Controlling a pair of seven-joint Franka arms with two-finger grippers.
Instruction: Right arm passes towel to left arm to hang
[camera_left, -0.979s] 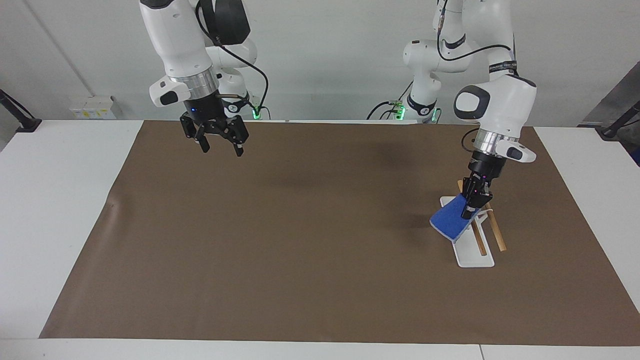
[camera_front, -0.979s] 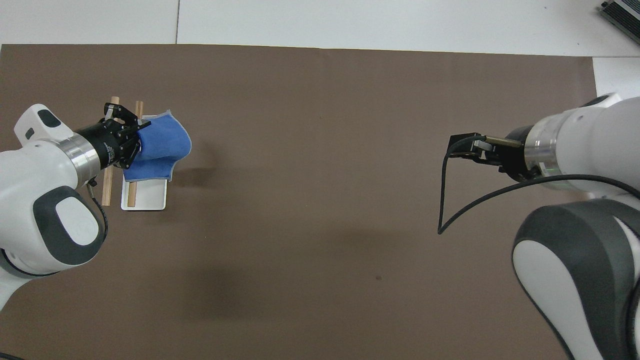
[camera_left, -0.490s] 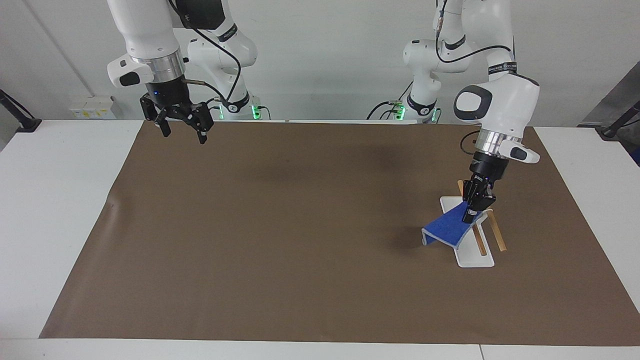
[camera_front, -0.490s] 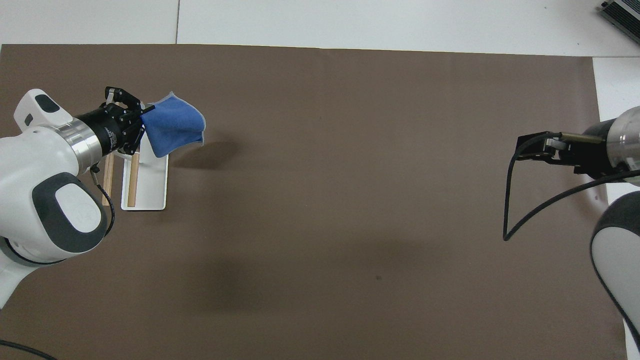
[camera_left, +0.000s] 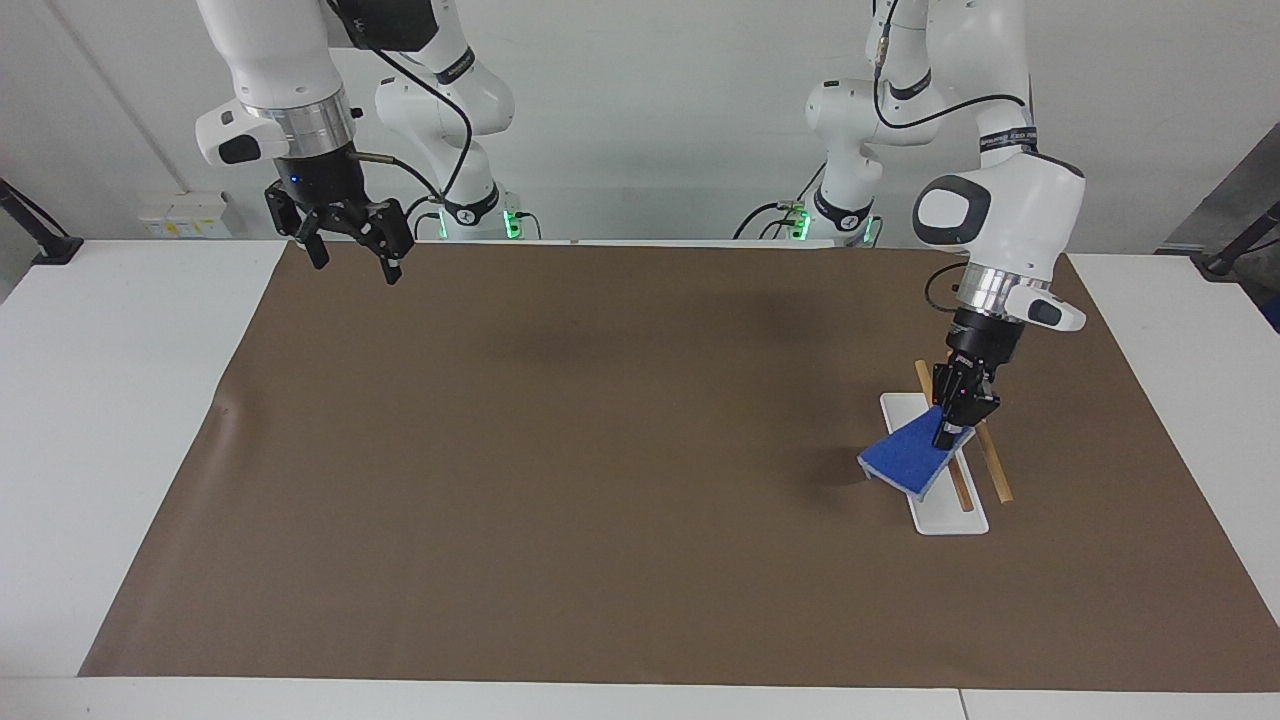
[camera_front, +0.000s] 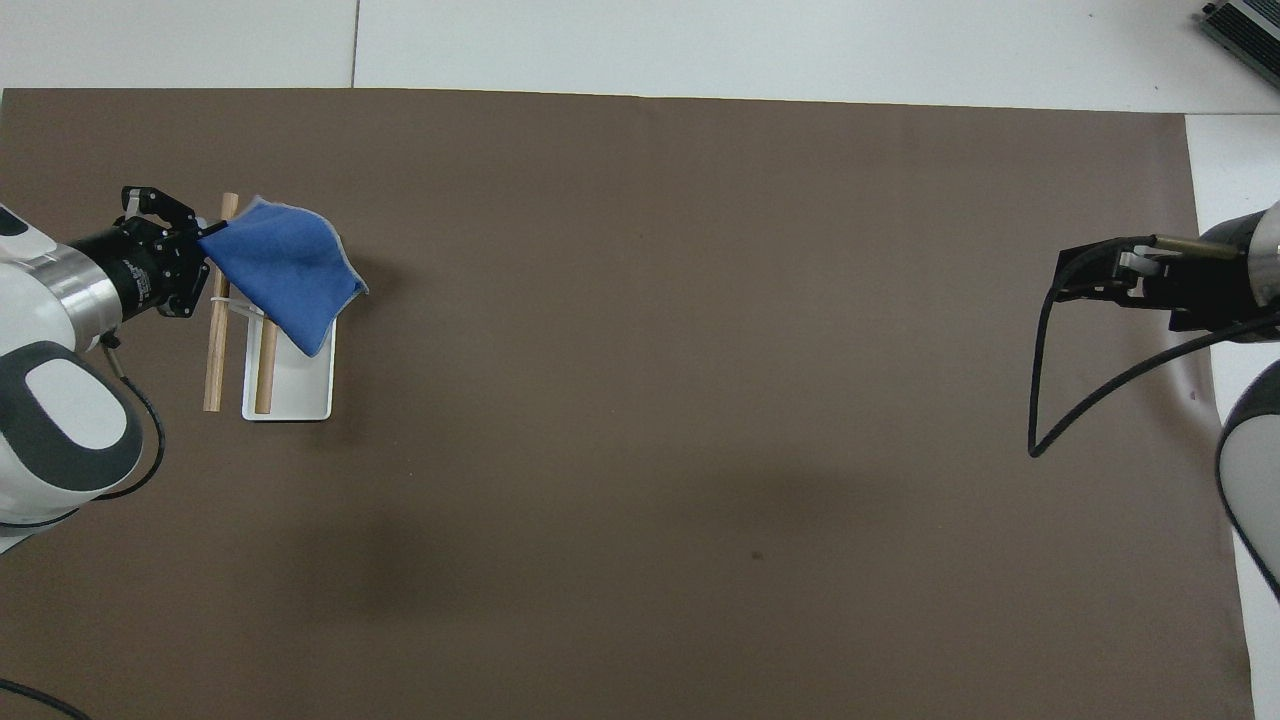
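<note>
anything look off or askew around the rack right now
The towel is not hung yet: the left pincer holds one corner, and it slants down across the rack rods. The right pincer waits, open.

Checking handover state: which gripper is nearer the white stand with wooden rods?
Left. The left gripper is directly over the white stand with wooden rods, shut on the blue towel. The right gripper hangs open over the right arm's end of the brown mat.

Rack on mat at left arm's end of bench, towel over rack, right tool over mat's right-arm end
</note>
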